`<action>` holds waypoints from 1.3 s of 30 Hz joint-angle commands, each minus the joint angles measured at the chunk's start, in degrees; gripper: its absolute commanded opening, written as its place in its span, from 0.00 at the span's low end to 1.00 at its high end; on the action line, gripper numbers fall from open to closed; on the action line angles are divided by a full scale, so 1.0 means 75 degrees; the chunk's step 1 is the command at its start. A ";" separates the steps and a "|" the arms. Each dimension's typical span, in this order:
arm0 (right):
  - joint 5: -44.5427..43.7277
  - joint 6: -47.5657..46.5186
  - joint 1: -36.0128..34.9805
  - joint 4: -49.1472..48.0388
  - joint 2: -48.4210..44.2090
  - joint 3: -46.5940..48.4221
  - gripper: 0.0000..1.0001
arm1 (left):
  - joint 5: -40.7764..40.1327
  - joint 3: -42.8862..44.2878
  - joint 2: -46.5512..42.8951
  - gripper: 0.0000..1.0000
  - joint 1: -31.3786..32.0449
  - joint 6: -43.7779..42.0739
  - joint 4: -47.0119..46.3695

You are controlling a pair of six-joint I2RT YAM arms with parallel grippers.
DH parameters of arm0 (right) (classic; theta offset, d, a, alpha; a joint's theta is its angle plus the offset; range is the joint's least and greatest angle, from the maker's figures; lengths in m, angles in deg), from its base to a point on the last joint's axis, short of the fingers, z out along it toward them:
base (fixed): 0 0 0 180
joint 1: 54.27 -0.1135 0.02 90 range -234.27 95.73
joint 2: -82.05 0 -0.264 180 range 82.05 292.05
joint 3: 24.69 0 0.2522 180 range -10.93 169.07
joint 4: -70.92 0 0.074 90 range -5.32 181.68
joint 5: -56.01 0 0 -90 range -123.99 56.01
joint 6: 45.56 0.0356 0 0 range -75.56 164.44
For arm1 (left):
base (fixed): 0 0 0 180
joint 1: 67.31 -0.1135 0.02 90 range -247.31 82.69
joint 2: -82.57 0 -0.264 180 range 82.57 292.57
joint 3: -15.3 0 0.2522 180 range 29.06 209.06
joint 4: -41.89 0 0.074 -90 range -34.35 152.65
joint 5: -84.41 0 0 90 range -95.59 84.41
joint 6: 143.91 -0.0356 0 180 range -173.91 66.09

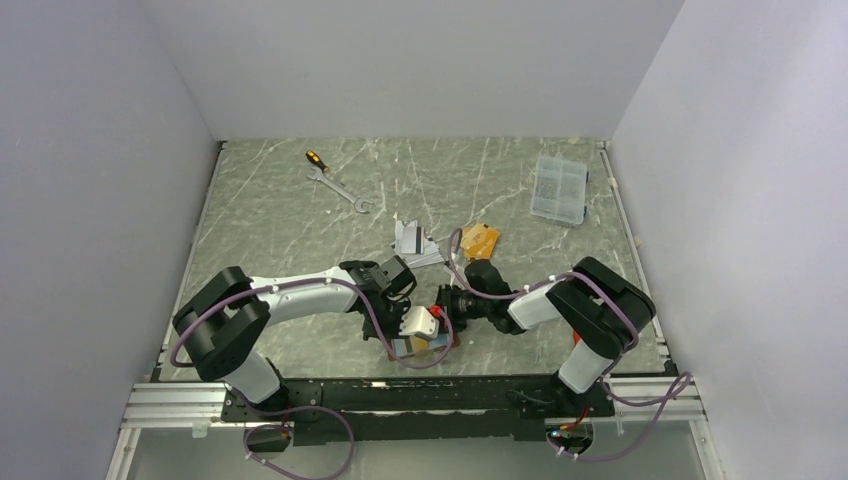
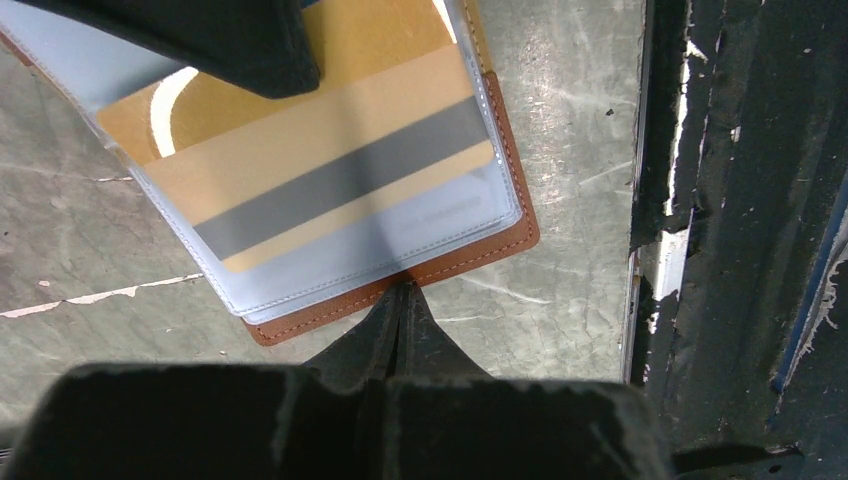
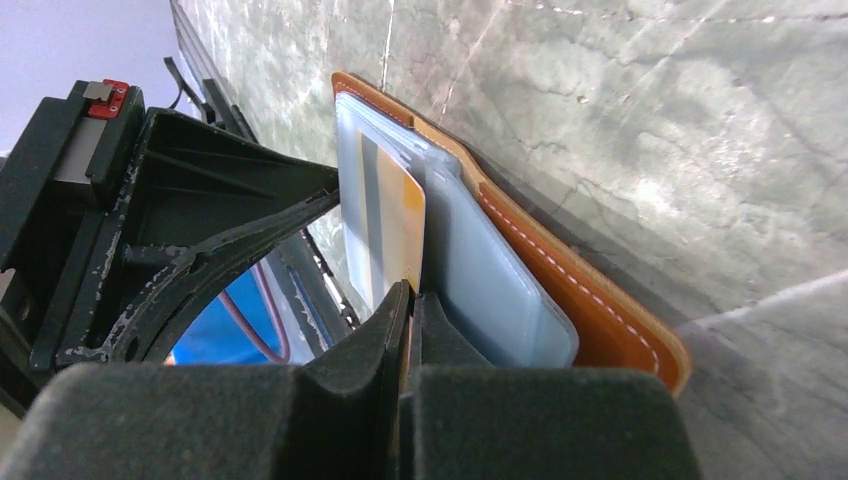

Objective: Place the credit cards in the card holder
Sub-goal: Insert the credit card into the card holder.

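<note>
1. At the right tool, we see tips clamped on a gold credit card, partly inside a clear sleeve of the open card holder lying on the worktop.
2. Pushed askew, it could buckle or snag the sleeve.
3. Our left tool, tips together, seems to pin the leather rim; a slip frees the holder.

Left tool, right tool: both closed
</note>
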 commanded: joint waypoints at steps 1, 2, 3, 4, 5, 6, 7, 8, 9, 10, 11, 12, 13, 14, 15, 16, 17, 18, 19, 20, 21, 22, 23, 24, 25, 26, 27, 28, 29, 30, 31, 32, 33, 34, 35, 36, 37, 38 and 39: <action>-0.0769 0.0175 -0.0284 0.0337 -0.0158 -0.0035 0.00 | -0.0713 -0.0498 0.0482 0.00 0.0006 -0.0234 -0.0205; -0.0843 0.0172 -0.0290 0.0571 -0.0233 0.0022 0.00 | -0.0670 -0.0496 0.0463 0.00 0.0006 -0.0240 -0.0183; -0.0941 0.0148 -0.0290 0.0833 -0.0344 0.0067 0.02 | -0.0639 -0.0491 0.0447 0.00 -0.0008 -0.0240 -0.0167; -0.1015 0.0091 -0.0297 0.1095 -0.0494 0.0115 0.08 | -0.0623 -0.0510 0.0417 0.00 -0.0023 -0.0251 -0.0155; -0.1166 0.0012 -0.0289 0.1474 -0.0681 0.0171 0.15 | -0.0611 -0.0522 0.0387 0.00 -0.0071 -0.0271 -0.0155; -0.1307 -0.0065 -0.0294 0.1915 -0.0912 0.0213 0.20 | -0.0561 -0.0537 0.0344 0.00 -0.0151 -0.0285 -0.0165; -0.1455 -0.0125 -0.0283 0.2194 -0.1146 0.0246 0.25 | -0.0483 -0.0531 0.0309 0.00 -0.0271 -0.0294 -0.0162; -0.1585 -0.0187 -0.0289 0.2494 -0.1366 0.0271 0.31 | -0.0317 -0.0513 0.0255 0.00 -0.0423 -0.0303 -0.0147; -0.1686 -0.0237 -0.0291 0.2748 -0.1662 0.0293 0.34 | -0.0193 -0.0498 0.0219 0.00 -0.0557 -0.0305 -0.0124; -0.1776 -0.0259 -0.0290 0.2931 -0.1880 0.0285 0.35 | -0.0129 -0.0484 0.0167 0.00 -0.0672 -0.0294 -0.0133; -0.1867 -0.0258 -0.0287 0.3079 -0.2085 0.0262 0.35 | -0.0088 -0.0499 0.0105 0.00 -0.0757 -0.0293 -0.0146; -0.1906 -0.0268 -0.0293 0.3179 -0.2249 0.0248 0.36 | -0.0040 -0.0505 0.0048 0.00 -0.0836 -0.0292 -0.0165; -0.1928 -0.0272 -0.0306 0.3250 -0.2365 0.0225 0.36 | -0.0022 -0.0522 0.0001 0.00 -0.0862 -0.0292 -0.0179; -0.1965 -0.0297 -0.0317 0.3288 -0.2421 0.0226 0.35 | -0.0005 -0.0528 -0.0041 0.00 -0.0890 -0.0292 -0.0202; -0.2006 -0.0327 -0.0340 0.3314 -0.2426 0.0236 0.31 | -0.0012 -0.0539 -0.0066 0.00 -0.0893 -0.0270 -0.0234; -0.2026 -0.0345 -0.0365 0.3324 -0.2370 0.0289 0.24 | -0.0003 -0.0552 -0.0091 0.00 -0.0904 -0.0265 -0.0267; -0.2031 -0.0390 -0.0390 0.3339 -0.2234 0.0382 0.17 | 0.0025 -0.0558 -0.0114 0.00 -0.0912 -0.0258 -0.0285; -0.2093 -0.0436 -0.0449 0.3446 -0.2082 0.0544 0.12 | 0.0061 -0.0555 -0.0119 0.00 -0.0914 -0.0248 -0.0294; -0.2199 -0.0505 -0.0560 0.3608 -0.1898 0.0747 0.05 | 0.0064 -0.0538 -0.0111 0.00 -0.0915 -0.0236 -0.0292; -0.2393 -0.0561 -0.0671 0.3782 -0.1635 0.0960 0.00 | 0.0090 -0.0524 -0.0081 0.00 -0.0909 -0.0219 -0.0273; -0.2541 -0.0620 -0.0799 0.3928 -0.1451 0.1198 0.00 | 0.0089 -0.0518 -0.0057 0.00 -0.0914 -0.0204 -0.0277; -0.2687 -0.0679 -0.0939 0.4084 -0.1259 0.1387 0.00 | 0.0092 -0.0534 -0.0049 0.00 -0.0910 -0.0199 -0.0290; -0.2846 -0.0722 -0.1059 0.4223 -0.1102 0.1579 0.00 | 0.0091 -0.0549 -0.0039 0.00 -0.0918 -0.0199 -0.0308; -0.2996 -0.0753 -0.1189 0.4301 -0.0975 0.1710 0.00 | 0.0084 -0.0571 -0.0036 0.00 -0.0912 -0.0204 -0.0322; -0.3071 -0.0750 -0.1275 0.4313 -0.0861 0.1793 0.00 | 0.0078 -0.0591 -0.0023 0.00 -0.0913 -0.0210 -0.0335; -0.3087 -0.0733 -0.1353 0.4314 -0.0769 0.1826 0.00 | 0.0073 -0.0614 -0.0025 0.00 -0.0910 -0.0220 -0.0343; -0.3079 -0.0695 -0.1436 0.4303 -0.0698 0.1820 0.00 | 0.0064 -0.0636 -0.0021 0.00 -0.0908 -0.0232 -0.0364; -0.3072 -0.0640 -0.1514 0.4248 -0.0626 0.1821 0.00 | 0.0051 -0.0661 -0.0034 0.00 -0.0914 -0.0242 -0.0392; -0.3033 -0.0626 -0.1581 0.4179 -0.0571 0.1836 0.00 | 0.0043 -0.0677 -0.0028 0.00 -0.0910 -0.0257 -0.0404; -0.2996 -0.0629 -0.1629 0.4122 -0.0527 0.1868 0.00 | 0.0041 -0.0681 -0.0017 0.00 -0.0910 -0.0257 -0.0414; -0.2951 -0.0654 -0.1677 0.4120 -0.0486 0.1940 0.00 | 0.0041 -0.0681 -0.0032 0.00 -0.0910 -0.0260 -0.0429; -0.2905 -0.0670 -0.1713 0.4107 -0.0456 0.2013 0.00 | 0.0058 -0.0667 -0.0037 0.00 -0.0908 -0.0258 -0.0432; -0.2849 -0.0669 -0.1729 0.4073 -0.0446 0.2066 0.00 | 0.0081 -0.0659 -0.0031 0.00 -0.0908 -0.0257 -0.0427; -0.2798 -0.0682 -0.1748 0.4029 -0.0445 0.2113 0.00 | 0.0101 -0.0642 -0.0037 0.00 -0.0908 -0.0257 -0.0432; -0.2759 -0.0677 -0.1749 0.3986 -0.0454 0.2148 0.00 | 0.0100 -0.0644 -0.0037 0.00 -0.0908 -0.0257 -0.0440; -0.2731 -0.0654 -0.1752 0.3932 -0.0500 0.2133 0.00 | 0.0098 -0.0625 -0.0026 0.00 -0.0915 -0.0263 -0.0453; -0.2688 -0.0629 -0.1747 0.3859 -0.0591 0.2073 0.00 | 0.0085 -0.0614 -0.0015 0.00 -0.0912 -0.0266 -0.0456; -0.2641 -0.0579 -0.1732 0.3787 -0.0719 0.1983 0.00 | 0.0067 -0.0620 -0.0014 0.00 -0.0916 -0.0270 -0.0465; -0.2625 -0.0560 -0.1683 0.3742 -0.0870 0.1881 0.00 | 0.0060 -0.0630 -0.0023 0.00 -0.0915 -0.0281 -0.0467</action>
